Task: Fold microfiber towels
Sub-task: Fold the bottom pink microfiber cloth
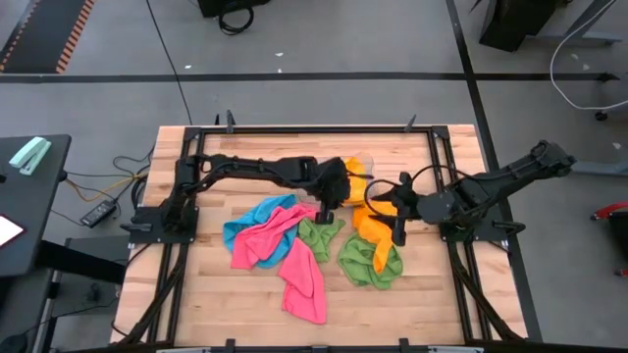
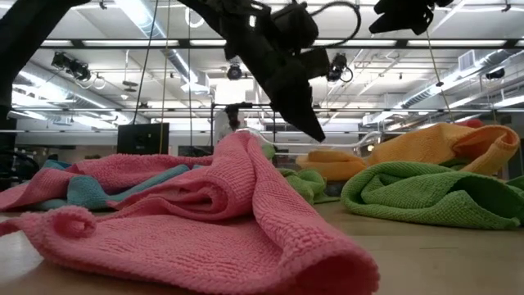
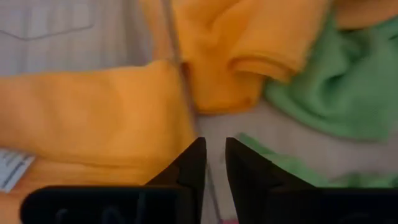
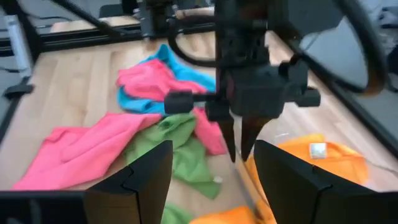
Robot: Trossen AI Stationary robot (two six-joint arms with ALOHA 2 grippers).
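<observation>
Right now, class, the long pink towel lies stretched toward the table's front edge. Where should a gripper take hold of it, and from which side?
Grip the long pink towel at its free lower corner, nearest the table's front edge, coming straight down from above. That end lies flat on bare wood, clear of other cloths; its upper end runs in among the blue towel and a green towel, so a pinch there would probably catch those too.

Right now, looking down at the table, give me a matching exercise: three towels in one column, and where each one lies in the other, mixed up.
Things:
1. blue towel
2. long pink towel
3. orange towel

Places:
A. at the right gripper
B. lowest in the high view
C. on the left arm's side of the pile

Pairs: 1-C, 2-B, 3-A
</observation>
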